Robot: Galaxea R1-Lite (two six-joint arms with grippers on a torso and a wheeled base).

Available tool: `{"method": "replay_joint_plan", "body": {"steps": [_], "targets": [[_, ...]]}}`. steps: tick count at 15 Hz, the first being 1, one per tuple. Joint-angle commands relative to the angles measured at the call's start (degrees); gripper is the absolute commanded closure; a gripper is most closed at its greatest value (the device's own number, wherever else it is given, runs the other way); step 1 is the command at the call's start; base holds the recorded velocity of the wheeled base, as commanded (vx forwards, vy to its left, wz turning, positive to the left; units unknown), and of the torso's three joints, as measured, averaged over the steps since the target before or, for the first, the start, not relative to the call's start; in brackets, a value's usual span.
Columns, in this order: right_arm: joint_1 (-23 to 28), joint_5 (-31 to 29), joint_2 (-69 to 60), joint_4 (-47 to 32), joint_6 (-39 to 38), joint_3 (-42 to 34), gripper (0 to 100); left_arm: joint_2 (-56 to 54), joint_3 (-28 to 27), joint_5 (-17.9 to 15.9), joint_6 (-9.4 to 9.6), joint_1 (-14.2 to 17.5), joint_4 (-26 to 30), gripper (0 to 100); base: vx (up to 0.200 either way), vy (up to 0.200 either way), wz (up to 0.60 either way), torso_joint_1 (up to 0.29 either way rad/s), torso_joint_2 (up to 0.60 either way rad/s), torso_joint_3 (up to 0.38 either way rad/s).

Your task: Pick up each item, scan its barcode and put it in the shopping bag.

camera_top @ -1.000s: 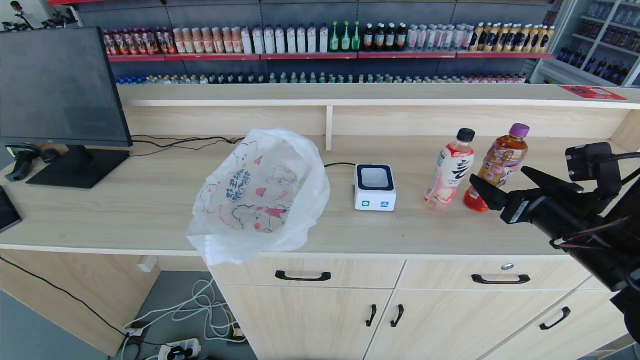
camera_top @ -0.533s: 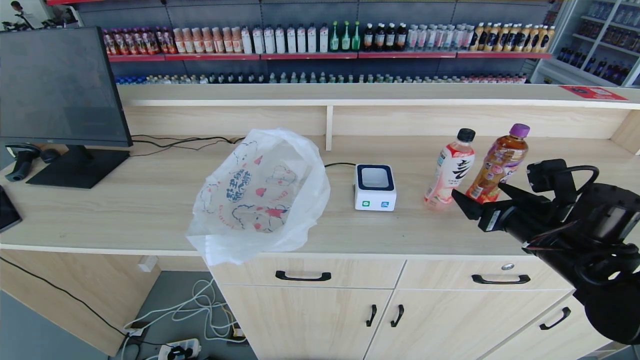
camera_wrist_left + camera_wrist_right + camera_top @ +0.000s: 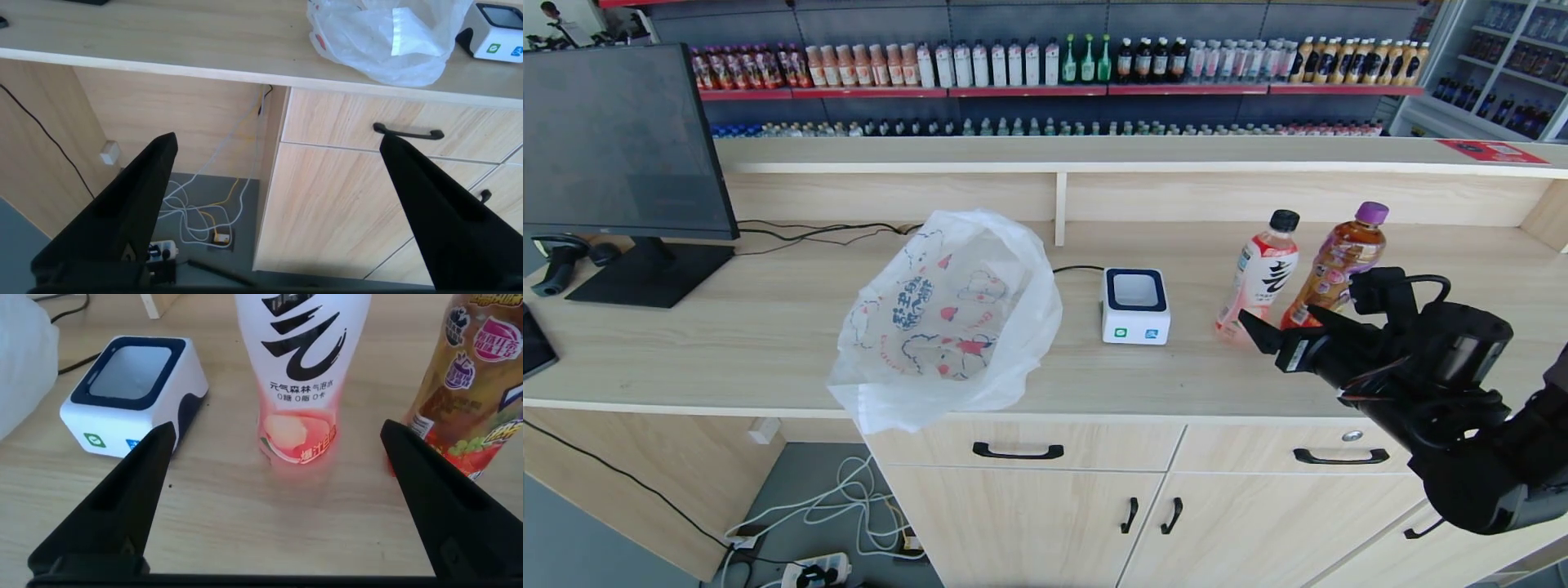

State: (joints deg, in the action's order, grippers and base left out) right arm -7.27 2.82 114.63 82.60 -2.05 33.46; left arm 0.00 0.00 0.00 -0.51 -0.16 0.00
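Pink-and-white plastic bottle with a black cap (image 3: 1260,278) stands upright on the pale wooden counter (image 3: 768,327), at 3 o'clock of the white box scanner with a dark blue top (image 3: 1135,305). An amber plastic bottle with a purple cap (image 3: 1339,261) stands just beside it at 3 o'clock. The right gripper (image 3: 1278,322) sits at about 5 o'clock of the pink bottle, jaws spread and empty. In the right wrist view the bottle lines up with the gap, ahead of the fingertips, and no contact is seen. Judgement: the step in hand is the approach to grasp. Advance level, keeping the far finger clear of the amber bottle. Close on the lower body, leaving the label free to face the scanner. The translucent white plastic shopping bag (image 3: 947,314) lies at 9 o'clock of the scanner. The left gripper (image 3: 278,139) hangs spread and empty, in front of the cabinets.
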Motion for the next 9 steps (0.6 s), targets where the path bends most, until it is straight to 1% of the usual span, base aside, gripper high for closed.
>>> {"method": "replay_joint_plan", "body": {"steps": [1, 9], "targets": [[0.15, 0.0, 1.91, 0.1, -0.15, 1.17, 0, 0.0, 0.0, 0.0, -0.02, -0.02, 0.0, 0, 0.0, 0.0, 0.0, 0.0, 0.0, 0.0], [0.23, -1.41, 6.4, 0.01, -1.47, 8.02, 0, 0.0, 0.0, 0.0, -0.02, -0.02, 0.0, 0, 0.0, 0.0, 0.0, 0.0, 0.0, 0.0]]}}
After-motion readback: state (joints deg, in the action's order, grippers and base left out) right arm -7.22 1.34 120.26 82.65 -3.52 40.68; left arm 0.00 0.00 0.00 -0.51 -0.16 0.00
